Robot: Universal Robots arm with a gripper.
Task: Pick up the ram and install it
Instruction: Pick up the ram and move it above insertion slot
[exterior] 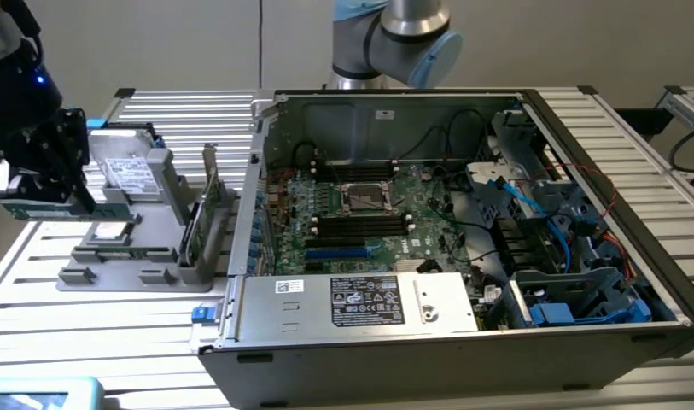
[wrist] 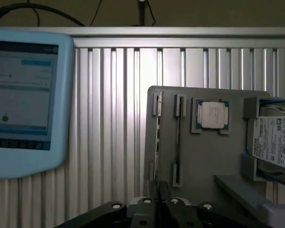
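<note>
Tool (exterior: pixel 50 203) clenched on ram (exterior: pixel 26 211), held level above gray fixture (exterior: pixel 142 256) on tabletop (exterior: pixel 96 329), well apart from open computer case (exterior: pixel 438 363) toward exterior view's right.

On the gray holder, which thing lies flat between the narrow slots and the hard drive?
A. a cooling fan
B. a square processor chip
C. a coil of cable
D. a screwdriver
B: the wrist view shows a square processor chip with a metal top lying flat in its seat on the gray holder, beside the hard drive.
</note>
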